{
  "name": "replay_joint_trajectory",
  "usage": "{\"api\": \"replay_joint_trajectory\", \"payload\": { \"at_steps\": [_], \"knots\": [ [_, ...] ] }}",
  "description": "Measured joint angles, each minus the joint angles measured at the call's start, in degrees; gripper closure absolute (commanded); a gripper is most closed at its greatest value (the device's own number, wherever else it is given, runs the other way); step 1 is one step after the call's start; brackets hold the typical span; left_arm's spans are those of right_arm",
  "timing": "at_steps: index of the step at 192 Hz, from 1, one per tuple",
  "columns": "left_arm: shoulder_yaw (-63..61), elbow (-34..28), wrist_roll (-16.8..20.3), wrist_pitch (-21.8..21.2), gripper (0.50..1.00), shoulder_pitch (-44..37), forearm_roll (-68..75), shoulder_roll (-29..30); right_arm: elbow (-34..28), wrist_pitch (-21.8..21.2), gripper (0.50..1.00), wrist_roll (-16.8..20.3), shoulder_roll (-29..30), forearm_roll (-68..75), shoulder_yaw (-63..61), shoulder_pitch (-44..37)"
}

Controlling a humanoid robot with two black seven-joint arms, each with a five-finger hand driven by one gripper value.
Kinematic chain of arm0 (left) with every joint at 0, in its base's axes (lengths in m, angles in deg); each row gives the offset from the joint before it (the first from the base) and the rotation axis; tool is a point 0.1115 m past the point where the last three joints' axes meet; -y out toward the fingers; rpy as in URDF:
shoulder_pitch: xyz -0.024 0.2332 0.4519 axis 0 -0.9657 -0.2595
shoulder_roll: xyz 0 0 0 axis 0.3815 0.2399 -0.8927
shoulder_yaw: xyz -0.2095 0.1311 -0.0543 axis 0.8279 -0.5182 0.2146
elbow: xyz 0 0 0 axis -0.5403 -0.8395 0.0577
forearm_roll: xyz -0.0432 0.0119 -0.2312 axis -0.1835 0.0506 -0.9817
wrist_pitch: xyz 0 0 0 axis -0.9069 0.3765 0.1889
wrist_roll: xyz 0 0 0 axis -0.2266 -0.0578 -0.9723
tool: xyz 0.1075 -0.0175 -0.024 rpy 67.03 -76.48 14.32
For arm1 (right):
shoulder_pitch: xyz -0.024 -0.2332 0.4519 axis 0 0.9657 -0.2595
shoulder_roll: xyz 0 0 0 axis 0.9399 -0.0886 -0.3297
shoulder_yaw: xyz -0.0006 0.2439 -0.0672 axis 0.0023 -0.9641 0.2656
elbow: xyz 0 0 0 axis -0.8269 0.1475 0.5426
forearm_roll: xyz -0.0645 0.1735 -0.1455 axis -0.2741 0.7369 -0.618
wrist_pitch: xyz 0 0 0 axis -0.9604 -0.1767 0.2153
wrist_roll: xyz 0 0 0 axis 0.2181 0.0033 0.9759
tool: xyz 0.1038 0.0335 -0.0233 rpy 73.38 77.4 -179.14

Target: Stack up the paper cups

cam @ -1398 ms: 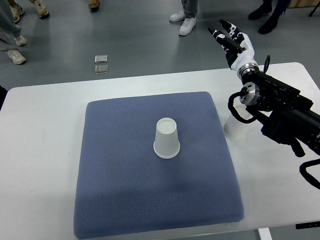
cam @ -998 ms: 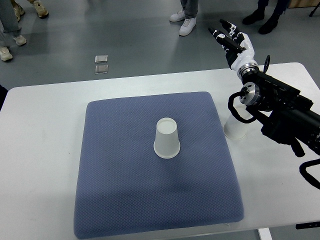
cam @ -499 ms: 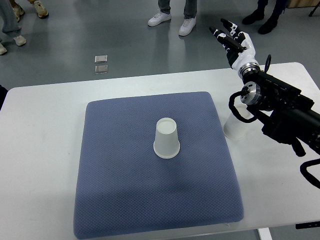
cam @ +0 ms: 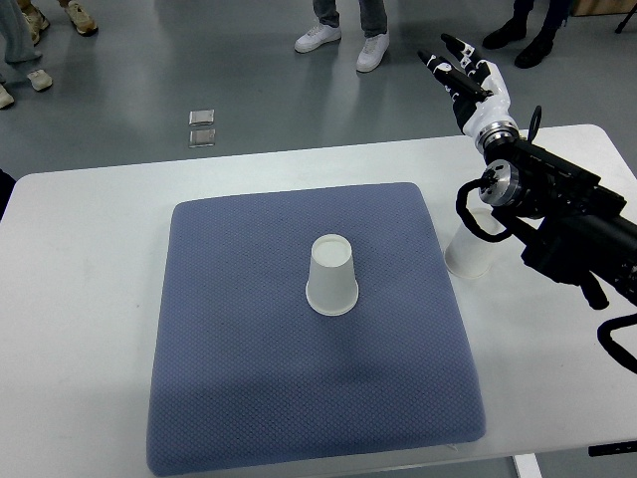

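one paper cup (cam: 332, 276) stands upside down near the middle of the blue pad (cam: 239, 378), and a second cup (cam: 469, 253) sits off the pad's right edge on the white desk (cam: 80, 299), partly hidden under the forearm. the right hand (cam: 471, 82) hangs out past the far edge of the desk, fingers (cam: 445, 62) spread and released, grasping nothing. no left arm shows. people's shoes line the floor beyond. stacking looks not yet begun, so the step in hand reads as reaching for a cup, and the hand sits well apart from both. the nearer cup is the one beneath the arm, so the wrist would have to draw back toward the robot and drop beside it, not over it, or the forearm may knock it flat. paper walls are thin: wrap lightly around the mid-body, pinch too hard and it crumples and won't nest. lift straight up, carry it over the pad cup, line up the rims, then lower square so it slides down without tipping the one below.
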Motion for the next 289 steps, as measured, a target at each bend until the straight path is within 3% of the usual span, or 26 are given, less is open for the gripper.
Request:
{"api": "replay_joint_trajectory", "payload": {
  "at_steps": [78, 142, 225, 289],
  "knots": [
    [-0.06, -0.01, 0.00, 0.00, 0.500, 0.00, 0.01, 0.00, -0.36, -0.33, 0.589, 0.15, -0.69, -1.13, 0.08, -0.04],
    [-0.04, -0.01, 0.00, 0.00, 0.500, 0.00, 0.01, 0.00, -2.57, -1.26, 0.589, 0.30, -5.39, -14.62, 2.16, -0.28],
    [-0.03, -0.01, 0.00, 0.01, 0.500, 0.00, 0.01, 0.00, -12.67, -9.97, 0.589, 0.35, -21.32, -33.93, 13.35, -1.84],
    [0.00, -0.01, 0.00, 0.01, 0.500, 0.00, 0.01, 0.00, -19.76, -20.84, 0.591, 0.25, -32.39, -57.13, 14.16, -1.92]
  ]
}}
